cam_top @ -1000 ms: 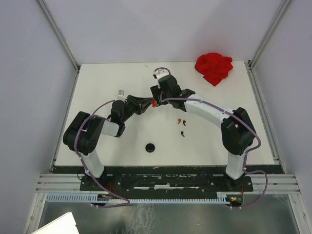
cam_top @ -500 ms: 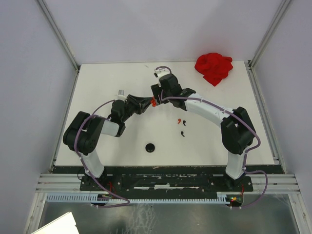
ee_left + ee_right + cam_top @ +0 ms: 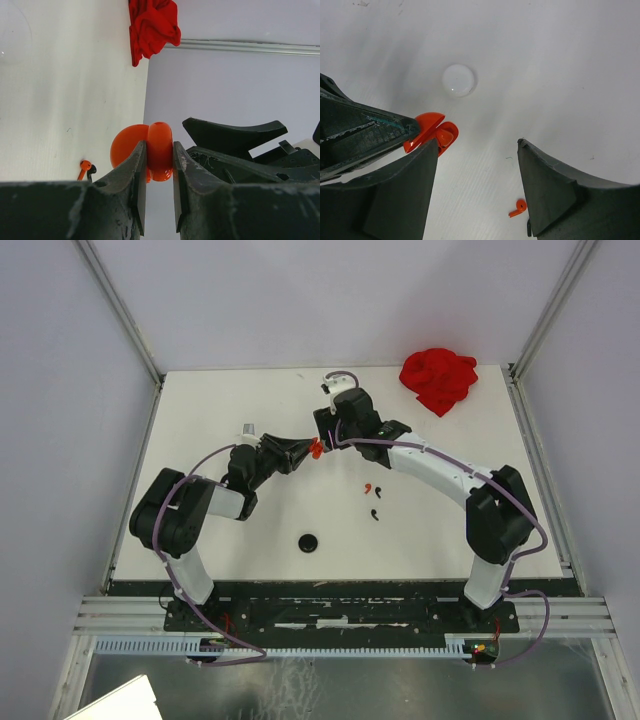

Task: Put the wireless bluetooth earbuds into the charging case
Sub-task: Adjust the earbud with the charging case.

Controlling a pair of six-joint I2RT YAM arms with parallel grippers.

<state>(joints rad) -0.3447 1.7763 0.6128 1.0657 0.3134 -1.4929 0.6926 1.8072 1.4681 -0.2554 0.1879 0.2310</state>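
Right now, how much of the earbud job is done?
Done: the red case is open, pinched in the left hand. In hand: the open right hand hovers beside it, empty. Left: a red earbud and two black earbuds lie on the table.

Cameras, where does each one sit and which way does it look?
Top external: above and behind the arms, looking down at the table; both arms show.
Left wrist: on the left arm, facing the red cloth; its left gripper shows, shut on the red charging case.
Right wrist: on the right arm, looking down at the table; the open right gripper shows.
Shared: both wrist views show the case and a red earbud.
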